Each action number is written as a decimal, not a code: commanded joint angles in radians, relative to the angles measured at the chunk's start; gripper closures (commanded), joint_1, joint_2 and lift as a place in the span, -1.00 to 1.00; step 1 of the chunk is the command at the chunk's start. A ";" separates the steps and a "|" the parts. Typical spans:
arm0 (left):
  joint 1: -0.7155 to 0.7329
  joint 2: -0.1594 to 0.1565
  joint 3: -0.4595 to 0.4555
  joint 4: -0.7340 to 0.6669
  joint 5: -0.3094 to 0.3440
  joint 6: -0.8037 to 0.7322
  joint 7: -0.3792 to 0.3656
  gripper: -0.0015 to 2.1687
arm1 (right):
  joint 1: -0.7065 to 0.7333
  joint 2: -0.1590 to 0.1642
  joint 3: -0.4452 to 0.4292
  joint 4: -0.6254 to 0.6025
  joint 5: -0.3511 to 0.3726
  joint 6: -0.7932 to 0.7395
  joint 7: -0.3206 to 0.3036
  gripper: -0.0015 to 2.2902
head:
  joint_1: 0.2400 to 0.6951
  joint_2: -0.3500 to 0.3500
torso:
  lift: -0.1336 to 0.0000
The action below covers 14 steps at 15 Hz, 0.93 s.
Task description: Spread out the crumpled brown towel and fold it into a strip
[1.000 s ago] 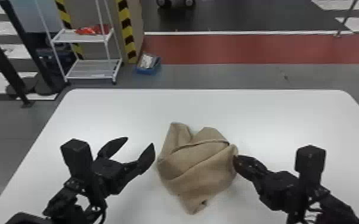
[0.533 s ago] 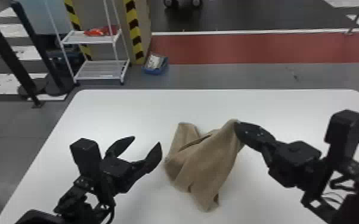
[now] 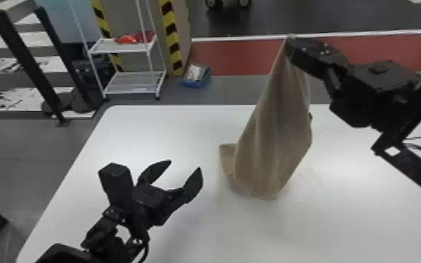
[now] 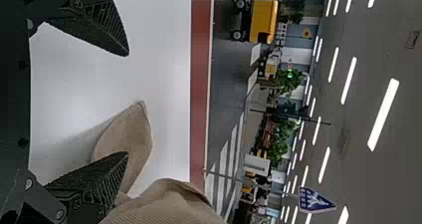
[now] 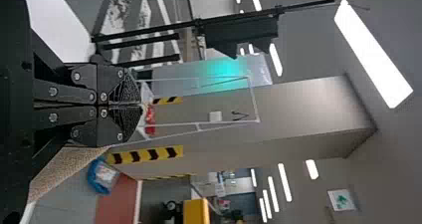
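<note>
The brown towel [image 3: 272, 140] hangs in long folds from my right gripper [image 3: 290, 43], which is shut on its top corner high above the table. Its lower end rests on the white table [image 3: 171, 129], with a small flap lying to the left. My left gripper [image 3: 185, 175] is open and empty, low over the table to the left of the towel. In the left wrist view, brown cloth [image 4: 127, 139] lies beyond the lower finger of the left gripper [image 4: 127, 104]. In the right wrist view, the fingers of the right gripper [image 5: 139, 104] are pressed together, with cloth [image 5: 64, 167] beside them.
Beyond the table's far edge, a white wire shelf [image 3: 134, 82] stands on the floor at the left, near a blue bin [image 3: 196, 77]. Black posts [image 3: 28, 63] rise at the far left.
The right gripper has risen a lot, pulling the towel from a crumpled heap into a tall hanging drape. The left gripper keeps its open pose; the head view has shifted slightly.
</note>
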<state>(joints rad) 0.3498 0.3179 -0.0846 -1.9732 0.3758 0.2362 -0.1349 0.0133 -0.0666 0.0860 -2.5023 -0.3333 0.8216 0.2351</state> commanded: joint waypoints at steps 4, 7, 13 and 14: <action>-0.005 0.003 0.006 0.020 0.005 -0.031 -0.005 -0.81 | 0.053 -0.033 -0.167 0.175 -0.082 -0.291 -0.007 0.76 | 0.77 0.24 | -0.84; -0.009 0.001 -0.001 0.023 0.002 -0.031 -0.008 -0.81 | 0.080 -0.042 -0.226 0.385 -0.044 -0.387 -0.008 0.69 | 0.84 0.06 | -0.84; -0.014 0.001 -0.006 0.025 -0.003 -0.028 -0.017 -0.81 | -0.064 -0.090 -0.284 0.878 0.025 -0.534 -0.020 0.00 | 1.00 -0.29 | -0.84; -0.011 0.001 -0.006 0.023 -0.005 -0.028 -0.017 -0.81 | -0.087 -0.098 -0.302 0.905 0.050 -0.463 -0.036 -0.76 | 1.00 -0.37 | -0.84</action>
<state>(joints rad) 0.3365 0.3190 -0.0900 -1.9471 0.3730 0.2062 -0.1518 -0.0393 -0.1527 -0.1964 -1.6585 -0.3138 0.3088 0.2086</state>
